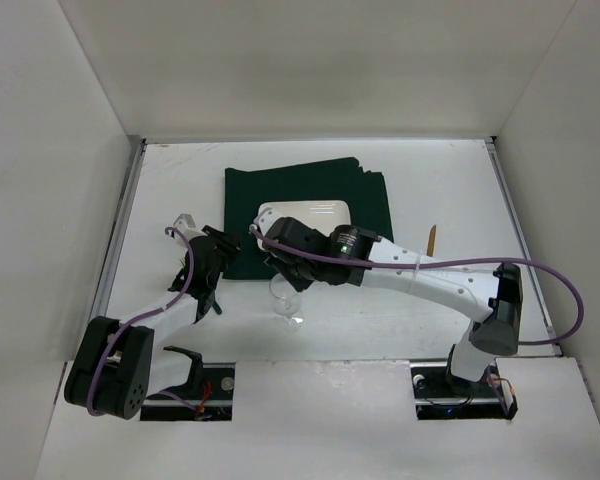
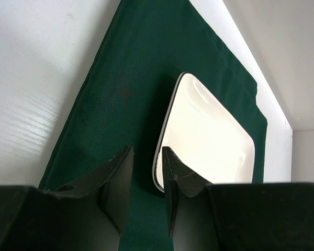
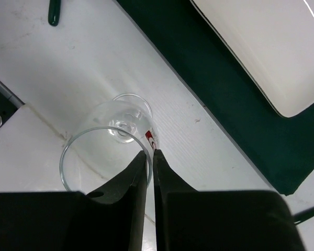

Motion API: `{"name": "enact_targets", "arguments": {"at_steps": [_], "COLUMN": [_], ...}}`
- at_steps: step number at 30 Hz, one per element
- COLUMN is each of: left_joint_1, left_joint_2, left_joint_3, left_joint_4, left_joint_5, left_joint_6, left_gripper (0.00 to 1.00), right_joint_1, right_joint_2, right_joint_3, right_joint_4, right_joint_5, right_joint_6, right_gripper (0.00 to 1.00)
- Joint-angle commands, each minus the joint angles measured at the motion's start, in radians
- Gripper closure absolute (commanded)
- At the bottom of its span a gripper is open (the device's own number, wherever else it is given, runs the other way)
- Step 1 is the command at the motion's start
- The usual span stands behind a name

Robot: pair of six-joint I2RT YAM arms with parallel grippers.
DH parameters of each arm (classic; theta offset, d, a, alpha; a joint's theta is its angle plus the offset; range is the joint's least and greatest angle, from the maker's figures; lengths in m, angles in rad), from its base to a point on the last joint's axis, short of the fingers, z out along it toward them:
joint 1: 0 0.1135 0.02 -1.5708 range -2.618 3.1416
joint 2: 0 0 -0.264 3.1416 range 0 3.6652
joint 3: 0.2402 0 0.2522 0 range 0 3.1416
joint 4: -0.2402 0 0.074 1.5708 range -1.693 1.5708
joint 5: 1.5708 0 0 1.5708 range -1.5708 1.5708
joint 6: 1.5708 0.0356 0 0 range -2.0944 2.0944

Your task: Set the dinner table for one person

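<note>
The white dinner table [image 1: 430,180] carries a dark green placemat [image 1: 300,185] with a white rectangular plate [image 1: 305,212] on it. My right gripper [image 1: 285,268] is shut on the rim of a clear stemmed glass [image 1: 286,302], which stands upright just in front of the placemat's near edge. In the right wrist view the fingers [image 3: 150,152] pinch the glass wall [image 3: 102,141]; I cannot tell if the foot touches the table. My left gripper [image 1: 212,262] is at the placemat's left near corner, slightly open and empty [image 2: 147,151], facing the plate [image 2: 209,136].
A utensil with a dark handle [image 1: 433,238] lies on the table right of the placemat. White walls close the table on three sides. The right arm reaches across in front of the plate. The placemat also shows in the right wrist view [image 3: 199,68].
</note>
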Motion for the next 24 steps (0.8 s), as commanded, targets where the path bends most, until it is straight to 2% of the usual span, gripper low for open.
{"name": "enact_targets", "arguments": {"at_steps": [1,12,20,24], "left_joint_1": [0.006,0.008,0.008,-0.004], "left_joint_2": [-0.003,-0.006,-0.006,0.009], "left_joint_3": [-0.004,-0.007,-0.007,-0.004], "left_joint_4": [0.053,0.053,0.053,0.066], "left_joint_5": [0.003,0.005,0.006,0.006], "left_joint_6": [-0.007,-0.011,-0.015,-0.016], "left_gripper": [0.74,0.73,0.73,0.73], "right_joint_1": [0.008,-0.009,-0.147,-0.297], "right_joint_2": [0.010,-0.089,-0.247,-0.310], "right_joint_3": [0.047,0.040,-0.044,-0.064], "right_joint_4": [0.024,0.030,0.131,0.209], "right_joint_5": [0.049,0.135,0.153,0.168], "right_joint_6": [-0.010,0.022,0.070,0.051], "right_gripper": [0.88,0.90,0.91,0.91]}}
